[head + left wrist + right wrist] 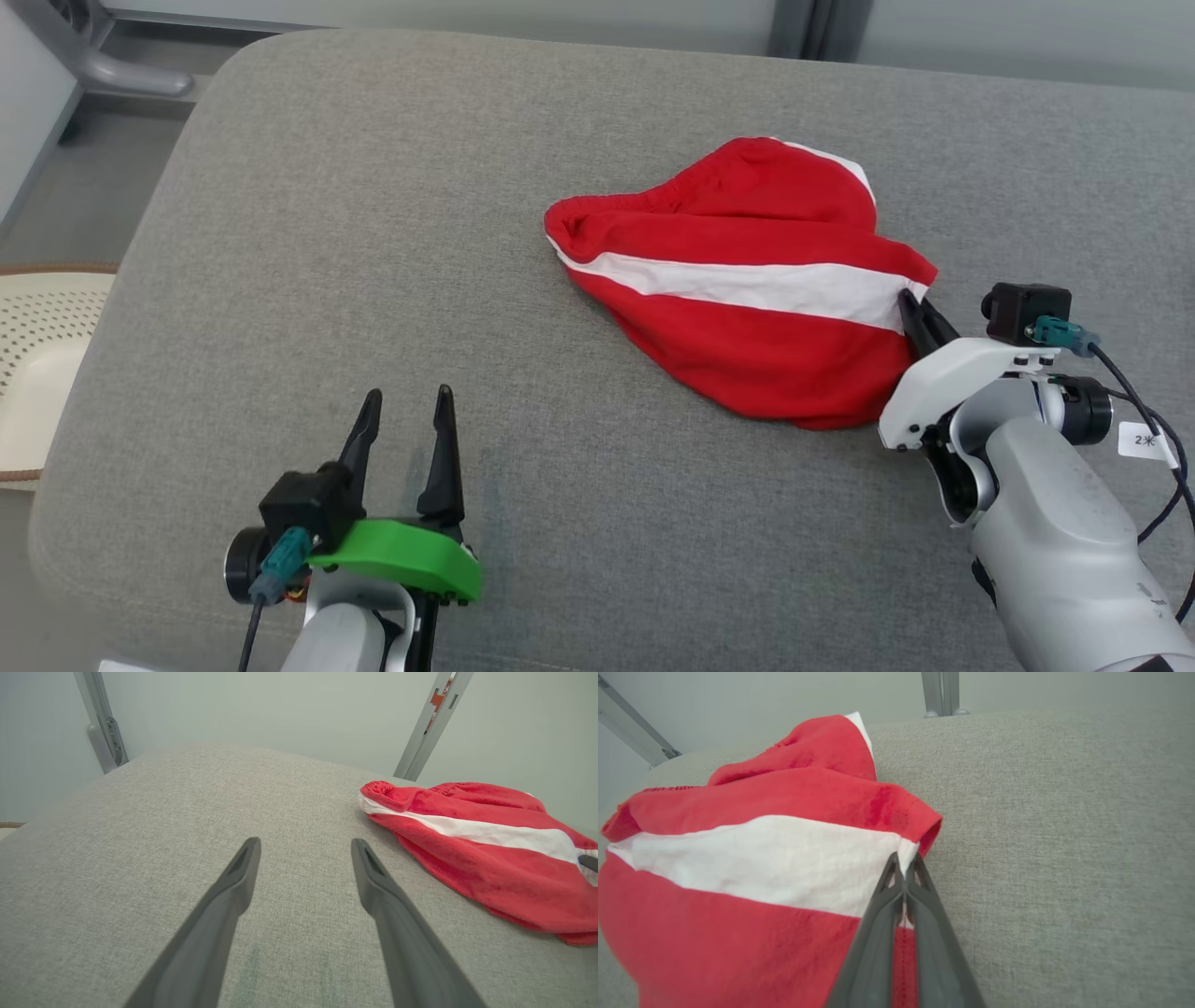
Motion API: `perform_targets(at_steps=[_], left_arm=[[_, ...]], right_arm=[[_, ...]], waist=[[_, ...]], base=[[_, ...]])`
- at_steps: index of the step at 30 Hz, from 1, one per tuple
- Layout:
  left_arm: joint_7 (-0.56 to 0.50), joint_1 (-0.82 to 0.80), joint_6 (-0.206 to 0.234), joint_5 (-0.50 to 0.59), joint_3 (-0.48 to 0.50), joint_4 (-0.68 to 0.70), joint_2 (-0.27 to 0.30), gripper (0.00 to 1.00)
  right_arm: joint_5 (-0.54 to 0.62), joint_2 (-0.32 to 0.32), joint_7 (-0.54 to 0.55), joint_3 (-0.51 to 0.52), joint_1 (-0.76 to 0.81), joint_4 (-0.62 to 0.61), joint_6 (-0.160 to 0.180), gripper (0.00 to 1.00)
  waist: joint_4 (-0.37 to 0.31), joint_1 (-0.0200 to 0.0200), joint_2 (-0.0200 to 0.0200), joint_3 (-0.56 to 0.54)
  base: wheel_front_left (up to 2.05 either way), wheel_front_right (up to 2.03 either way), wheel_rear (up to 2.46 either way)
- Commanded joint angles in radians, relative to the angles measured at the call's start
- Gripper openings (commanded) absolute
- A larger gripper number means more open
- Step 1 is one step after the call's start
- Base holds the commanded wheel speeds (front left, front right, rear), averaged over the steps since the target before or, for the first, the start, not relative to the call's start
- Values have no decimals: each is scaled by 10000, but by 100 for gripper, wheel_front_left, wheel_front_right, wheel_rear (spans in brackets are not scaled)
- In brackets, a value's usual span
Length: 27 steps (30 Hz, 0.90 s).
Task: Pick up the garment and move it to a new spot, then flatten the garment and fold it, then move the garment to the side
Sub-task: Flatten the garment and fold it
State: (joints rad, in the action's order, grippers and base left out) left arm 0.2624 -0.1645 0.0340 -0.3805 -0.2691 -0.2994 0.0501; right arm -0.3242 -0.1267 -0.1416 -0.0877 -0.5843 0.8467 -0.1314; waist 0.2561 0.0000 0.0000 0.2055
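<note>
The garment (747, 289) is a crumpled red piece with a white stripe, lying right of centre on the grey cushion (373, 233). My right gripper (910, 313) sits at the garment's right edge, shut on the white-striped hem. In the right wrist view the right gripper (905, 863) has its two dark fingers pressed together with the garment (752, 858) pinched between their tips. My left gripper (406, 411) stands open near the cushion's front left, well away from the cloth. The left wrist view shows the left gripper (304, 847) spread above bare fabric, with the garment (486, 844) off to its right.
The cushion's rounded left edge (103, 308) drops to the floor, where a cream perforated object (37, 364) stands. Metal frame posts (432, 723) rise behind the cushion. Bare cushion spreads to the left of the garment and in front of it.
</note>
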Motion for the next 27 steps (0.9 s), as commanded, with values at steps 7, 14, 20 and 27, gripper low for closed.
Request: perform_targets(at_steps=[7,14,20,27], left_arm=[[-11,-1493,-642,-20,-449,-1016,10,100],[-1113,-3598,-1372,318,-1510,-2812,438,100],[-1526,-4910,-1576,437,-2046,-4421,752,100],[-936,-5675,-1641,268,-2656,-5513,620,100]], right_arm=[[-179,-735,-395,-494,-36,-273,17,0],[-467,-1050,-263,-1312,-229,-807,17,0],[-632,-1332,-367,-1445,-449,-913,17,0],[-747,-1378,-440,-1583,-590,-918,17,0]], waist=[[-666,0,0,70],[-1196,0,0,339],[-1638,0,0,628],[-1923,0,0,796]], base=[[0,0,0],[0,0,0],[0,0,0],[0,0,0]])
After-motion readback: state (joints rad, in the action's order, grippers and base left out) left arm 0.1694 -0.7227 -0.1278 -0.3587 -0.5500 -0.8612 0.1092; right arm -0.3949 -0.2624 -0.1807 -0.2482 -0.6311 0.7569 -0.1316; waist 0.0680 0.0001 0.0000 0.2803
